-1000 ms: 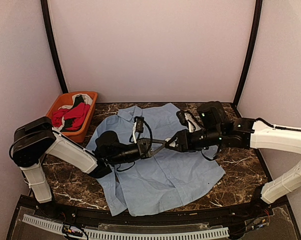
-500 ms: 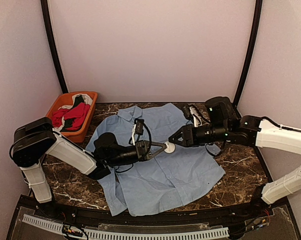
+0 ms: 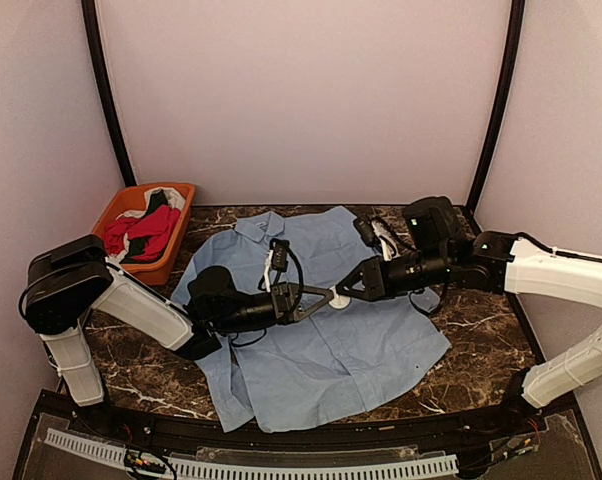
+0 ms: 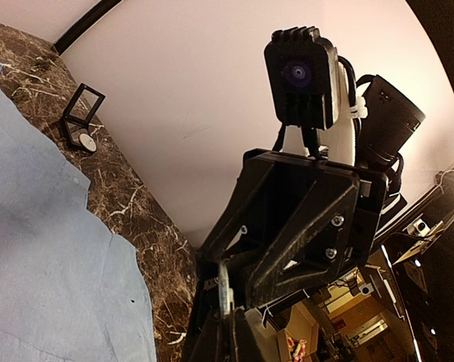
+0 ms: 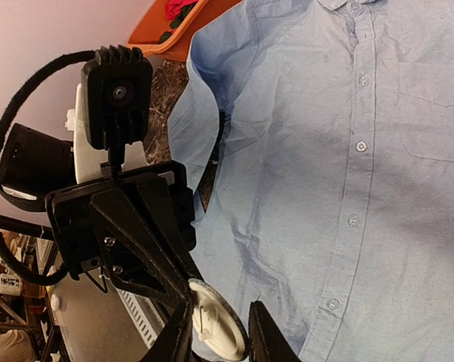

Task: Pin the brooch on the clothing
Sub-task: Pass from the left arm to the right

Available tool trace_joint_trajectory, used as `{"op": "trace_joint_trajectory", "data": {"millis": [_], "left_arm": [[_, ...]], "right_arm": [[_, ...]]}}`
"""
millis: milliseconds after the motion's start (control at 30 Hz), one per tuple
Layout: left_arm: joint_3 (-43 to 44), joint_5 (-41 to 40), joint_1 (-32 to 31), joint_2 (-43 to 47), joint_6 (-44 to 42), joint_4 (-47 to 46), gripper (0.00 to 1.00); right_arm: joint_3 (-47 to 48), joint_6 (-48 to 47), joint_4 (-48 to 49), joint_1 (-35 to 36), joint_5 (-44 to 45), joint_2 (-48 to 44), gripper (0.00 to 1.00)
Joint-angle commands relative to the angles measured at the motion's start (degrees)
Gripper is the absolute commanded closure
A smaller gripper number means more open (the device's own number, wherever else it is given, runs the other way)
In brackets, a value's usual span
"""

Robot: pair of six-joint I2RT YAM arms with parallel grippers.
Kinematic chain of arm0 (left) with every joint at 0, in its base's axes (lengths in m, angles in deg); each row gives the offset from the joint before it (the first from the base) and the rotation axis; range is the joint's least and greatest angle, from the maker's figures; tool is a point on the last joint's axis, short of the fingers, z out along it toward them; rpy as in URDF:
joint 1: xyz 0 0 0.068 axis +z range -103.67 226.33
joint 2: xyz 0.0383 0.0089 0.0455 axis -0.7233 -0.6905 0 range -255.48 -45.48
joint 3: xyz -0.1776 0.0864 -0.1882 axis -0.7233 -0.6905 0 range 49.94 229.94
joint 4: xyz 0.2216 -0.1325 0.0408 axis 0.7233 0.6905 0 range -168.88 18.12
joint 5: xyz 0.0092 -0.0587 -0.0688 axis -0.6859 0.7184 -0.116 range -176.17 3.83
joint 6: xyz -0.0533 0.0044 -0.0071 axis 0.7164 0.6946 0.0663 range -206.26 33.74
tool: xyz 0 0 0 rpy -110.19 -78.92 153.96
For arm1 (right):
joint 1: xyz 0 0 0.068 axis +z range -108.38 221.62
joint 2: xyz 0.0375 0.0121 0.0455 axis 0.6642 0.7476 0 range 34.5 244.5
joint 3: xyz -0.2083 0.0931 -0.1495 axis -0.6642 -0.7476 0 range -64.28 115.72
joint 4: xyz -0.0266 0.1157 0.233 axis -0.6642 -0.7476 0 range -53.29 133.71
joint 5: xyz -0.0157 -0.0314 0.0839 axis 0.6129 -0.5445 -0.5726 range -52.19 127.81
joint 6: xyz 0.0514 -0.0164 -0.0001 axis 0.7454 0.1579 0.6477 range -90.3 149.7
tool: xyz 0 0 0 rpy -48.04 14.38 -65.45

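Note:
The light blue shirt (image 3: 321,345) lies flat, buttoned, on the dark marble table; it also shows in the right wrist view (image 5: 363,151) and the left wrist view (image 4: 31,249). The brooch (image 3: 338,297) is a round white disc held above the shirt's middle. My left gripper (image 3: 327,297) is shut on its edge; in the left wrist view (image 4: 225,313) the brooch (image 4: 225,286) shows edge-on. My right gripper (image 3: 349,291) faces the left one, tip to tip. In the right wrist view its open jaws (image 5: 218,335) straddle the brooch (image 5: 216,328), with the left finger touching the brooch and a gap at the right finger.
An orange basket (image 3: 181,195) with red, black and white garments stands at the back left and shows in the right wrist view (image 5: 178,34). A small black display frame (image 4: 82,121) stands on the marble beyond the shirt. Walls close in on three sides.
My right gripper drew back to the right, leaving the white brooch showing at the left gripper's tip, and has now come back in around it. The left arm has barely moved.

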State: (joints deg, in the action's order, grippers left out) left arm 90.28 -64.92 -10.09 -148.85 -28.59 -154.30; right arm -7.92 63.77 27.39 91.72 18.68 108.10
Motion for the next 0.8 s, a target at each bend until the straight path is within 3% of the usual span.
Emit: {"op": "trace_joint_trajectory", "data": {"millis": [0,500,767], "left_arm": [[-0.7,0.06,0.21,1.52,0.33,-2.77,0.99],[-1.04,-0.66,0.41,1.6,0.69,-2.5,0.99],[-1.22,-0.69,0.61,1.66,0.87,-2.62,0.99]], "right_arm": [[1.03,-1.42,0.03,-0.1,-1.94,0.25,0.76],[2.69,-2.95,-2.65,1.49,0.28,1.98,0.73],[2.29,-3.6,-3.23,1.57,2.51,1.2,0.82]]}}
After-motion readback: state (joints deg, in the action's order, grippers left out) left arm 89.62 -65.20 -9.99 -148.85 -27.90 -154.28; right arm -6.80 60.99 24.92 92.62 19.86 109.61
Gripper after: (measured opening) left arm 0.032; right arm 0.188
